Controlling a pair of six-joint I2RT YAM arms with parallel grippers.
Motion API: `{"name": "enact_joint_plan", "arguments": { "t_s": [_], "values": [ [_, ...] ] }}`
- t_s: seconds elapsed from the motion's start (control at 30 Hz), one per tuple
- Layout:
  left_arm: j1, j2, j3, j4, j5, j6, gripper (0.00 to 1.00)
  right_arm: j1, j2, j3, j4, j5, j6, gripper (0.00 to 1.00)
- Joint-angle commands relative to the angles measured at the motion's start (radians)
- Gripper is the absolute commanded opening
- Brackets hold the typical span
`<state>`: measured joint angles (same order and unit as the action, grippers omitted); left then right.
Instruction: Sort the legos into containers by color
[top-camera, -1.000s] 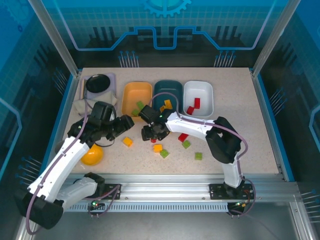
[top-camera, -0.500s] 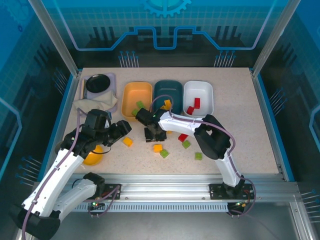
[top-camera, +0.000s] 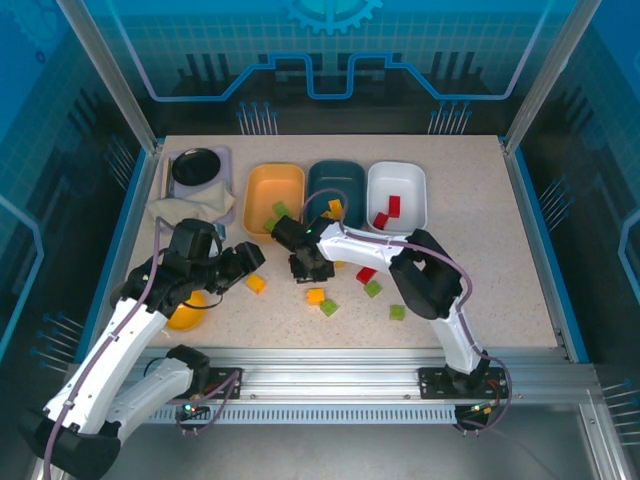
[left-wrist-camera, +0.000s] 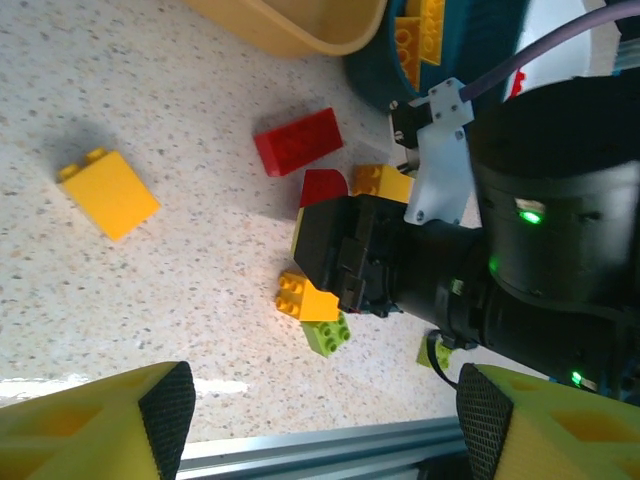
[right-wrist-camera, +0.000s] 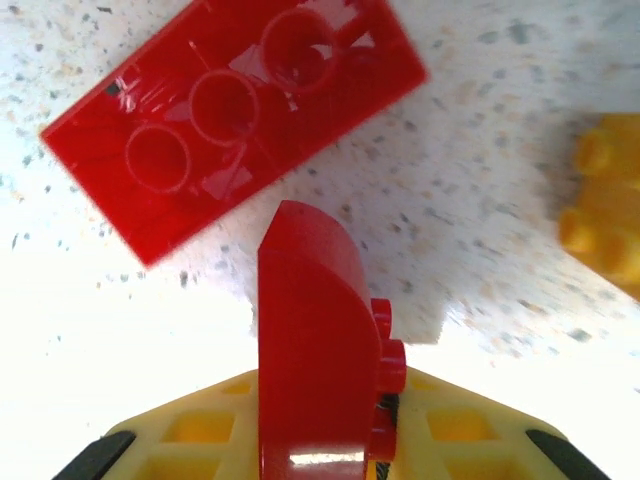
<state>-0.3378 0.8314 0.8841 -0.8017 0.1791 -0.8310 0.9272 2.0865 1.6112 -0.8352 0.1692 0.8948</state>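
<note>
the right arm has been folding leftward; now the right gripper (top-camera: 311, 267) is straddling an upright curved red brick (right-wrist-camera: 315, 360), grip unclear. the white tray (top-camera: 410, 185) is lying farther out, rightward. the left gripper (top-camera: 247, 260), jaws apart, is moving nearby.

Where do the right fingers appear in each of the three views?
Top: right fingers at centre, just in front of the teal tray.
Left wrist: right of centre, black, reaching in from the right, below the teal tray.
Right wrist: along the bottom edge, yellow, either side of a curved red brick.
Landmark: the curved red brick in both wrist views; the teal tray in top and left wrist.
</note>
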Motion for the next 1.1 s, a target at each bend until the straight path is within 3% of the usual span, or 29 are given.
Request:
{"name": "enact_joint_plan", "arguments": {
  "t_s": [0.0, 0.13, 0.27, 0.4, 0.57, 0.77, 1.07],
  "values": [
    [-0.033, 0.027, 0.019, 0.073, 0.079, 0.023, 0.73, 0.002, -0.193, -0.033, -0.075, 0.087, -0.051, 0.25],
    [-0.119, 0.141, 0.081, 0.158, 0.075, 0.018, 0.73, -0.074, -0.336, -0.083, -0.117, 0.16, -0.128, 0.25],
    [-0.183, 0.307, 0.162, 0.251, 0.076, 0.004, 0.73, -0.252, -0.417, -0.152, -0.101, 0.15, -0.222, 0.25],
    [-0.201, 0.46, 0.269, 0.314, 0.087, 0.01, 0.73, -0.444, -0.366, -0.139, -0.089, 0.082, -0.293, 0.25],
    [-0.203, 0.612, 0.401, 0.335, 0.101, 0.022, 0.73, -0.591, -0.202, -0.03, -0.114, 0.014, -0.303, 0.25],
    [-0.211, 0.722, 0.486, 0.297, 0.079, 0.029, 0.73, -0.662, -0.043, 0.056, -0.13, -0.023, -0.292, 0.25],
    [-0.216, 0.743, 0.462, 0.259, 0.04, 0.012, 0.72, -0.685, 0.058, 0.125, -0.156, -0.038, -0.295, 0.37]
  ]
}}
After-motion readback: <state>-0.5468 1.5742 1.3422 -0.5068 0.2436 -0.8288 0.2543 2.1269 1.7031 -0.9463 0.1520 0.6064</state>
